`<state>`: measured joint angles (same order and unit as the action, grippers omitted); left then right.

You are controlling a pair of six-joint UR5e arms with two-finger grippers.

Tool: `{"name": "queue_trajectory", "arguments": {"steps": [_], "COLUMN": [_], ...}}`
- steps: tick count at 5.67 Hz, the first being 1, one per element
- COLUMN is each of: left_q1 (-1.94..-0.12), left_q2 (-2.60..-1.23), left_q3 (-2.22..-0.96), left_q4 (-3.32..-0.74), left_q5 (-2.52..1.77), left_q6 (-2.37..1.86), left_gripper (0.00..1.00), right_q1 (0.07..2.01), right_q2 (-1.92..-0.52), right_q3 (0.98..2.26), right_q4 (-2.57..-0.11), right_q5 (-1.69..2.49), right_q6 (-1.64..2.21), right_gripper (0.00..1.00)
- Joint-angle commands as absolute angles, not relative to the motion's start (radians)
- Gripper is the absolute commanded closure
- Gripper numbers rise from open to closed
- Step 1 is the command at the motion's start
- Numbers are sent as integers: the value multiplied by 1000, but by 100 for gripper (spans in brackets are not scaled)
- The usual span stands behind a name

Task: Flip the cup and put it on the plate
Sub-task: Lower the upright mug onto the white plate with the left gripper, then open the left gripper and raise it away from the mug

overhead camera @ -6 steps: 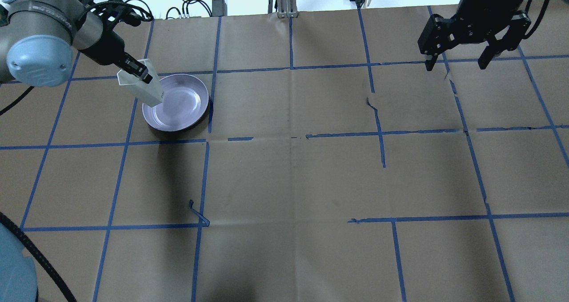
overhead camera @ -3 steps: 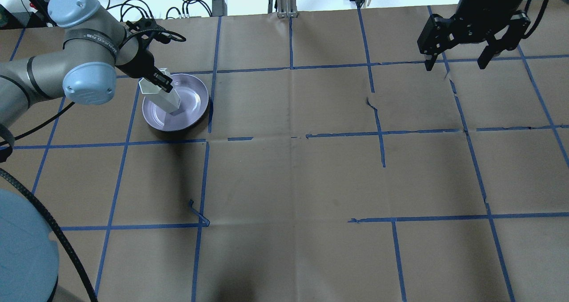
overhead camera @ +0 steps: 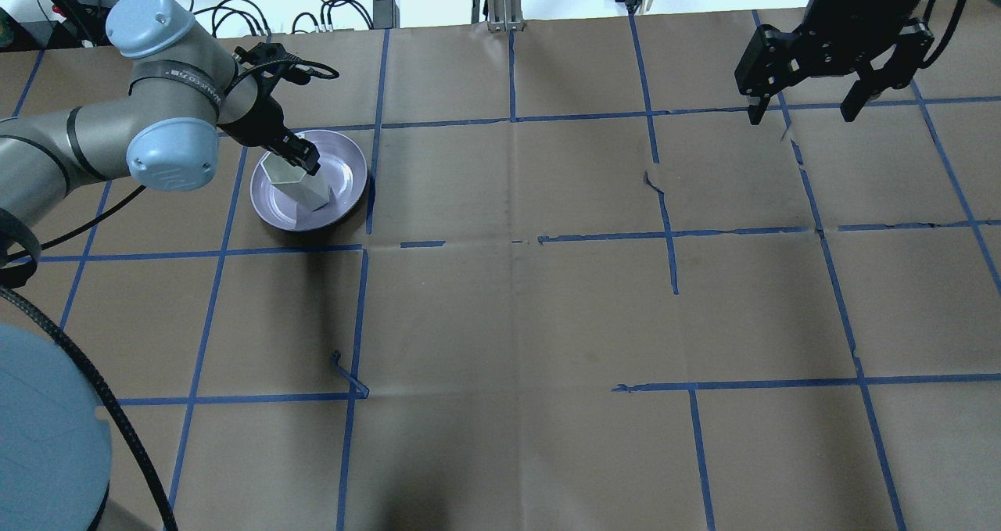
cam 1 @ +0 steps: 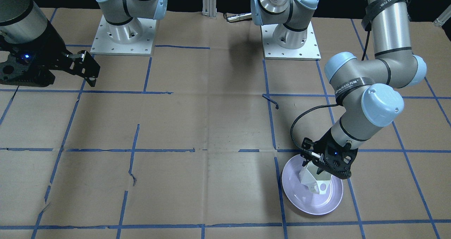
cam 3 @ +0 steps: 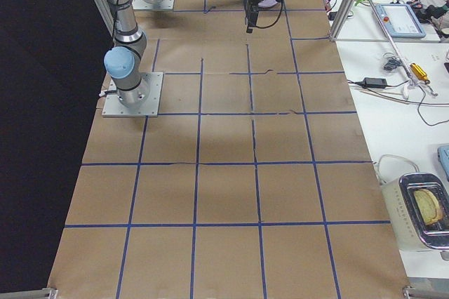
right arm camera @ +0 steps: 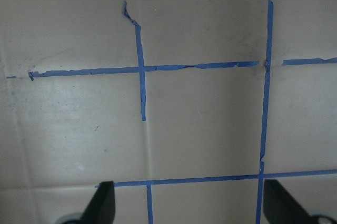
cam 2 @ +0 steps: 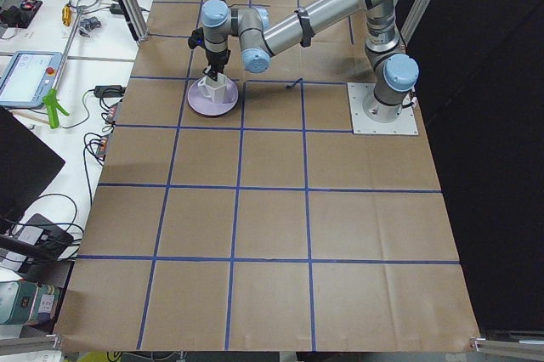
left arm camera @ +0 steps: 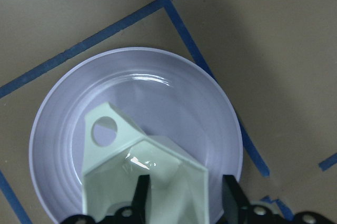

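Note:
The round pale lavender plate (overhead camera: 349,173) lies on the brown paper at the table's far left. My left gripper (overhead camera: 302,156) is opening to let go of the white faceted cup (overhead camera: 295,188) on the plate's middle. The cup stands upright on the plate with its mouth up. The front view shows the cup (cam 1: 314,182) and plate (cam 1: 310,204) under the gripper (cam 1: 326,163). The left wrist view shows the cup (left arm camera: 152,176), its handle hole, and the plate (left arm camera: 174,95). My right gripper (overhead camera: 804,113) is open and empty, high at the far right.
Brown paper with a grid of blue tape lines (overhead camera: 512,116) covers the table. Cables and a power brick (overhead camera: 383,7) lie past the far edge. The two arm bases (cam 1: 121,31) stand on the robot's side. The right wrist view shows only paper and tape under the open fingers (right arm camera: 102,203).
My left arm has swung right and lowered, bringing the cup from the plate's left rim onto its middle and turning it more upright. The right arm has not moved.

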<state>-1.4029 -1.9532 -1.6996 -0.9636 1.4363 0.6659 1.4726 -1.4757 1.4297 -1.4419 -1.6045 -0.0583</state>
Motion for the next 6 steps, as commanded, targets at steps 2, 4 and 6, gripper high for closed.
{"name": "queue_trajectory", "arguments": {"steps": [2, 4, 6], "left_q1": [-1408, -1493, -1539], "left_q2": [-1774, -1633, -1600], "left_q3": [-1661, -1545, -1480], "left_q4": [-1238, -1561, -1693], "left_q5": [1445, 1533, 1533], "left_q6": [409, 211, 64], "left_gripper": [1, 1, 1], "right_q1": [1473, 1473, 1473], "right_q2": [-1476, -1476, -1476], "right_q3": [1430, 1430, 1430], "right_q4": [-1442, -1442, -1442], "right_q5": [-1605, -1605, -1605], "right_q6": [-58, -58, -58], "right_gripper": [0, 0, 0]}}
